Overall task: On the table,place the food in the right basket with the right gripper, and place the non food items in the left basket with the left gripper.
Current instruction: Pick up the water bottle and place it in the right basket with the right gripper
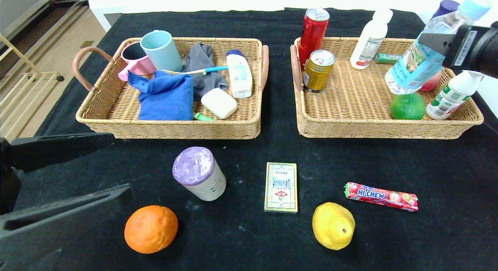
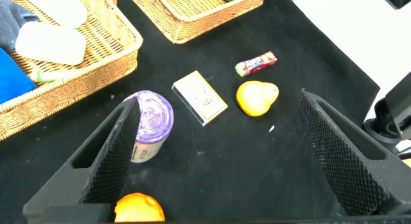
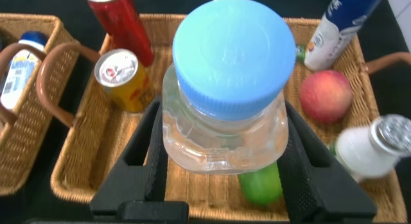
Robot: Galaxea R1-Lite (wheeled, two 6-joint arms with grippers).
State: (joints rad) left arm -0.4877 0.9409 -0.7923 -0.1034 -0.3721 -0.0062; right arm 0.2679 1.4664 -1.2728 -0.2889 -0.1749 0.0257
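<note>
My right fingers (image 3: 221,153) are squeezing the water bottle (image 1: 428,49) over the right basket (image 1: 350,127), because drinks go there. My left fingers (image 2: 212,160) are spread wide near the purple roll (image 1: 198,173) on the bench (image 1: 447,232).

Behind the green playing-card box (image 1: 281,187), centred on the black cloth-covered surface (image 1: 428,166), two wicker baskets (image 1: 171,125) are set; flanking it are a purple-topped roll (image 1: 198,173), orange (image 1: 151,229), lemon (image 1: 333,225) and red candy stick (image 1: 381,196).

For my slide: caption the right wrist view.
Right gripper holds a blue-capped water bottle above the right basket.
</note>
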